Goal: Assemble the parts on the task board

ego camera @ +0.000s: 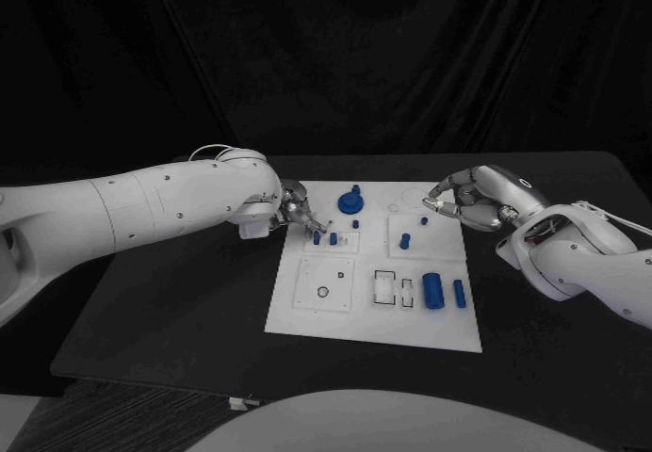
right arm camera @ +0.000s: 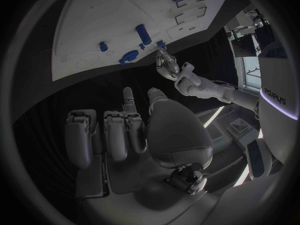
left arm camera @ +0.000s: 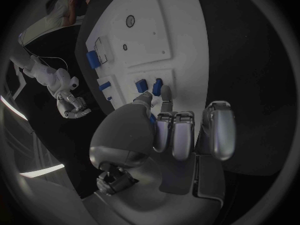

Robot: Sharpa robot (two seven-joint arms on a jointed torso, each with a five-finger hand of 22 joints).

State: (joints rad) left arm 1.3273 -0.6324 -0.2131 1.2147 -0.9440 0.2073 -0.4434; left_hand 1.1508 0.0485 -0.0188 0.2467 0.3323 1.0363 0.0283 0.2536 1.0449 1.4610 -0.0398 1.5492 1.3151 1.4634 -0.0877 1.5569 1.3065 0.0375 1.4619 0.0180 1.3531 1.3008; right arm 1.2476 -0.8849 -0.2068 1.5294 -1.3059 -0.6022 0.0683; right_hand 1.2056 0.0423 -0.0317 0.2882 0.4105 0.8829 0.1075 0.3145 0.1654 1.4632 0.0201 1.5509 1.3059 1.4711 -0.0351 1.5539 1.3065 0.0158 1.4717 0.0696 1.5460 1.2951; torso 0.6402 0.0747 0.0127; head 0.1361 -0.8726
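Lying nearest on the task board (ego camera: 306,315): a large blue cylinder (ego camera: 432,290) and a slimmer blue bar (ego camera: 460,293), long axes both running near to far. Farther in, reaching over the board's left side, the left hand (ego camera: 292,215), fingertips (left arm camera: 166,91) extending down toward the small upright blue pegs (ego camera: 325,239), other fingers curling in; actual grip impossible to tell. At the far right edge, hovering, the right hand (ego camera: 469,202), fingers curling inward, holding nothing visible.
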